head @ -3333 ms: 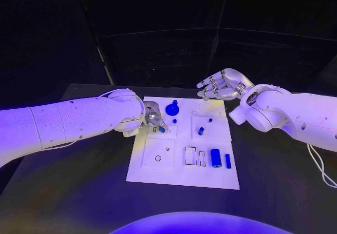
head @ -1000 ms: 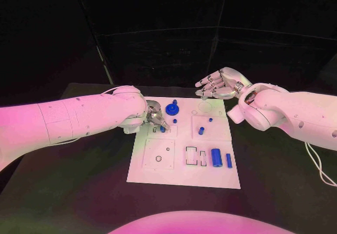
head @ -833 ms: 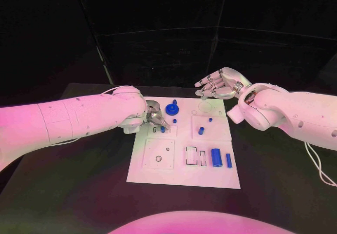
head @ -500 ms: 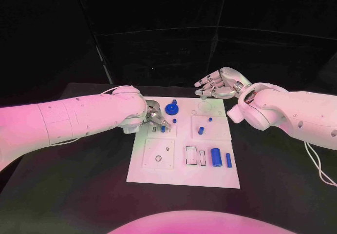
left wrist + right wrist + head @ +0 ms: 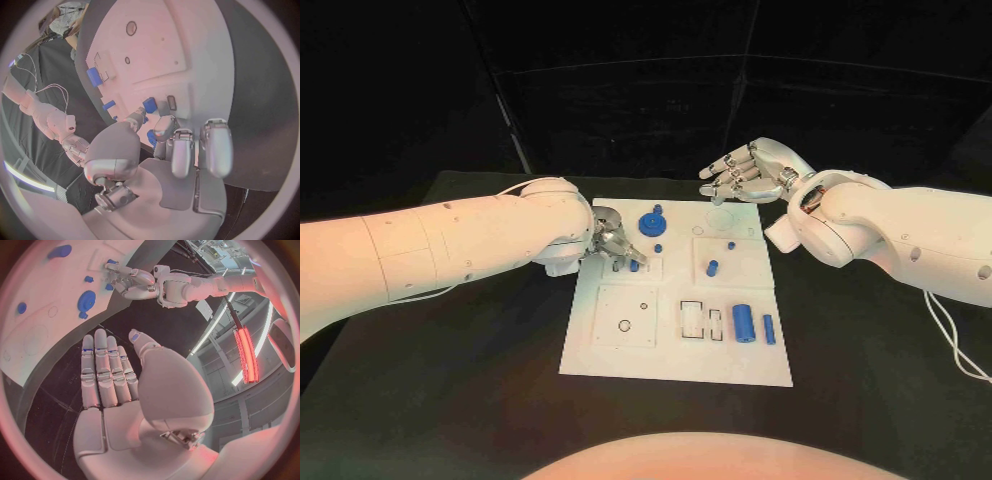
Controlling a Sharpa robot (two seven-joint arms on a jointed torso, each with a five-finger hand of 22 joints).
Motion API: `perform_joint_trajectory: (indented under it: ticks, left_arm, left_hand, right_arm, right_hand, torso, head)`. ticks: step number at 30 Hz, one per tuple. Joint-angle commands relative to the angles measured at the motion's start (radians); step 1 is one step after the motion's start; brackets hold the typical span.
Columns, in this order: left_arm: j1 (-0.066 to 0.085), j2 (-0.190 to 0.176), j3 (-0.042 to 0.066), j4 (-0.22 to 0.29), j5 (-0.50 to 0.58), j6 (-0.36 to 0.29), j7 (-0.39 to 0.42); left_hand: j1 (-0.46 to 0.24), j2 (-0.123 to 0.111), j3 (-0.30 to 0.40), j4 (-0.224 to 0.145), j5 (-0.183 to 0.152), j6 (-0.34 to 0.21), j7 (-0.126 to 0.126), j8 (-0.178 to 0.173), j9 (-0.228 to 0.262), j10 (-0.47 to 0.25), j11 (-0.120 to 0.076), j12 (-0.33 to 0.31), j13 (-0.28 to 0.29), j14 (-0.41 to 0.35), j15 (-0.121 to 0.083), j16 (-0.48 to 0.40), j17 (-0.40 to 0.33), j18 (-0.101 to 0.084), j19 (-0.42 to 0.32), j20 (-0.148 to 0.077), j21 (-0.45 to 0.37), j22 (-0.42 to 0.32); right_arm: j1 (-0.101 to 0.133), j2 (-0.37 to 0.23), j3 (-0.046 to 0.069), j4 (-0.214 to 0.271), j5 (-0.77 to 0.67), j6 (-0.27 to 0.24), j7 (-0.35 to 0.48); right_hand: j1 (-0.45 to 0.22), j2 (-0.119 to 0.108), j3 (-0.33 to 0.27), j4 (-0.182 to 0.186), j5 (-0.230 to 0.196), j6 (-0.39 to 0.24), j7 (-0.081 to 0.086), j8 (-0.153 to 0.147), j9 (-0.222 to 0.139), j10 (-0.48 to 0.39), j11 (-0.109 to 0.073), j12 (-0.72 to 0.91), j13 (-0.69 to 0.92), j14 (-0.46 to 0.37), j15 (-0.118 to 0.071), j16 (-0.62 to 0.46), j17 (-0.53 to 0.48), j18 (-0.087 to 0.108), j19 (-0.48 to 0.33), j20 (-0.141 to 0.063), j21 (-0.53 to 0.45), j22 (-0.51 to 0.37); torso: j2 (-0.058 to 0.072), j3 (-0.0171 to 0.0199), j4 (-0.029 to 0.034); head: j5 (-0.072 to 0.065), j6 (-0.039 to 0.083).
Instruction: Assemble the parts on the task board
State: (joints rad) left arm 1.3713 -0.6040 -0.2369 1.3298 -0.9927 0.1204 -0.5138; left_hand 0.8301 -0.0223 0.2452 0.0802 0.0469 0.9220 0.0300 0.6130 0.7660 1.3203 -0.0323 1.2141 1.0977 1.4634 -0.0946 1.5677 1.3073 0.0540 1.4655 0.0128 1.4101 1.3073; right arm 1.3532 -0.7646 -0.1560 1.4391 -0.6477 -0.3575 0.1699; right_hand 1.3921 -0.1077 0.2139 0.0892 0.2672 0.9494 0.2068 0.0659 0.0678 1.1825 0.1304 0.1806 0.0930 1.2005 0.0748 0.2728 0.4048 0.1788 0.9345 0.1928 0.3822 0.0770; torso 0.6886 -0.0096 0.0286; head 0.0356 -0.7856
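A small blue part (image 5: 633, 265) is seen in the upper left of the task board (image 5: 678, 360), just left of centre in the head view, right at the fingertips of the left hand (image 5: 613, 243). Against the pictures of the last second, little has been altered: the part and the left hand are found in nearly the same spot, the hand having stayed still over the same corner of the board. From this it is judged that the seating of this part is still being worked at and has not been finished.

In the left wrist view the small blue part (image 5: 150, 104) is shown close beside a dark slot in the board, with a fingertip (image 5: 134, 122) laid against it and the other fingers curled near; whether it is actually pinched or merely pressed cannot be told.

Further out, other blue parts lie untouched: a round knob (image 5: 653, 223) near the top of the board and two cylinders (image 5: 754, 326) at its lower right. The right hand (image 5: 751, 172) is held above the board's top right corner, fingers apart and nothing in it.
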Motion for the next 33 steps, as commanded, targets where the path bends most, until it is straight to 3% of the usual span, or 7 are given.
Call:
perform_joint_trajectory:
  ticks: [1, 7, 11, 16, 28, 31, 33]
  left_arm:
    - [0.010, -0.017, 0.003, 0.019, -0.003, -0.009, -0.004]
    - [0.034, -0.049, 0.030, 0.049, 0.018, -0.013, -0.001]
    - [0.059, -0.068, 0.042, 0.058, 0.092, -0.043, 0.013]
    - [0.090, -0.083, 0.048, 0.046, 0.165, -0.059, 0.055]
    - [0.105, -0.058, 0.047, -0.066, 0.242, 0.044, 0.083]
    - [0.103, -0.038, 0.045, -0.108, 0.239, 0.059, 0.077]
    - [0.101, -0.023, 0.044, -0.134, 0.220, 0.068, 0.072]
  left_hand:
    - [0.004, -0.009, -0.017, 0.003, 0.000, 0.003, -0.002, 0.003, 0.002, -0.002, -0.008, -0.001, -0.006, 0.107, -0.006, 0.003, 0.263, -0.002, 0.038, -0.007, -0.006, 0.002]
    - [0.018, -0.017, -0.069, 0.014, 0.000, -0.042, 0.013, -0.028, -0.013, -0.035, 0.003, -0.039, -0.053, 0.107, 0.000, 0.003, 0.263, 0.002, 0.030, -0.003, -0.024, -0.023]
    - [0.056, -0.008, -0.115, 0.024, 0.002, -0.126, 0.057, -0.112, -0.072, -0.203, 0.043, -0.237, -0.279, 0.099, 0.035, -0.012, 0.242, 0.033, -0.031, 0.020, -0.159, -0.206]
    - [0.153, 0.008, -0.167, 0.018, 0.003, -0.162, 0.095, -0.191, -0.157, -0.370, 0.084, -0.405, -0.408, -0.084, 0.070, -0.322, -0.112, 0.120, -0.254, 0.063, -0.636, -0.766]
    - [0.366, 0.084, -0.296, 0.013, 0.005, -0.121, 0.109, -0.311, -0.350, -0.363, 0.122, -0.763, -0.720, -0.239, 0.103, -0.962, -0.644, 0.121, -0.234, 0.111, -0.946, -0.986]
    - [0.370, 0.094, -0.319, 0.022, 0.001, -0.095, 0.115, -0.310, -0.365, -0.306, 0.109, -0.768, -0.738, -0.155, 0.092, -0.945, -0.639, 0.131, -0.163, 0.091, -0.934, -0.989]
    - [0.346, 0.097, -0.347, 0.045, -0.003, -0.053, 0.106, -0.296, -0.369, -0.210, 0.086, -0.727, -0.724, 0.026, 0.073, -0.462, -0.200, 0.111, -0.051, 0.069, -0.772, -0.841]
  right_arm:
    - [0.002, 0.001, 0.000, -0.002, 0.006, 0.008, 0.008]
    - [0.001, 0.006, 0.000, -0.014, 0.006, 0.009, 0.008]
    - [0.001, 0.009, 0.000, -0.018, 0.006, 0.010, 0.007]
    - [0.001, 0.008, 0.000, -0.018, 0.006, 0.011, 0.005]
    - [0.001, 0.008, 0.000, -0.020, 0.006, 0.014, 0.000]
    - [0.001, 0.009, 0.000, -0.020, 0.006, 0.014, 0.000]
    - [0.001, 0.009, 0.000, -0.020, 0.006, 0.014, 0.000]
  right_hand:
    - [-0.010, -0.002, 0.000, 0.007, -0.007, -0.009, 0.000, 0.003, 0.000, -0.008, 0.000, -0.004, -0.001, -0.006, 0.001, 0.005, -0.001, 0.004, 0.000, 0.006, -0.004, -0.001]
    - [-0.010, -0.002, 0.000, 0.007, -0.007, -0.009, 0.000, 0.003, 0.000, -0.008, 0.000, -0.004, -0.001, -0.006, 0.001, 0.005, -0.001, 0.004, 0.000, 0.006, -0.004, -0.001]
    - [-0.010, -0.002, 0.000, 0.008, -0.007, -0.010, 0.000, 0.003, 0.000, -0.009, 0.000, -0.004, -0.001, -0.006, 0.001, 0.005, -0.002, 0.004, 0.000, 0.006, -0.005, -0.002]
    - [-0.010, -0.001, 0.000, 0.008, -0.006, -0.010, 0.000, 0.003, 0.000, -0.009, 0.000, -0.003, -0.001, -0.007, 0.001, 0.005, -0.002, 0.004, 0.000, 0.006, -0.005, -0.002]
    - [-0.010, -0.001, 0.000, 0.008, -0.006, -0.010, 0.000, 0.003, 0.000, -0.009, 0.000, -0.003, -0.001, -0.007, 0.001, 0.005, -0.002, 0.004, 0.000, 0.006, -0.005, -0.002]
    - [-0.010, -0.001, 0.000, 0.008, -0.006, -0.010, 0.000, 0.003, 0.000, -0.009, 0.000, -0.003, -0.001, -0.007, 0.001, 0.005, -0.002, 0.004, 0.000, 0.006, -0.005, -0.002]
    - [-0.009, -0.001, 0.000, 0.007, -0.006, -0.010, 0.000, 0.003, 0.001, -0.009, -0.001, -0.003, -0.001, -0.007, 0.001, 0.006, -0.002, 0.004, 0.000, 0.006, -0.006, -0.002]
  torso:
    - [0.000, -0.0002, 0.0008]
    - [0.000, 0.0000, 0.0005]
    - [0.001, 0.0008, -0.0005]
    - [0.000, 0.0033, 0.0006]
    - [0.001, 0.0003, -0.0007]
    - [0.002, -0.0009, -0.0015]
    - [0.001, -0.0013, -0.0007]
  head:
    - [-0.001, 0.003]
    - [-0.003, 0.009]
    - [0.001, 0.013]
    - [0.003, 0.020]
    - [0.009, 0.024]
    - [0.011, 0.025]
    - [0.011, 0.025]
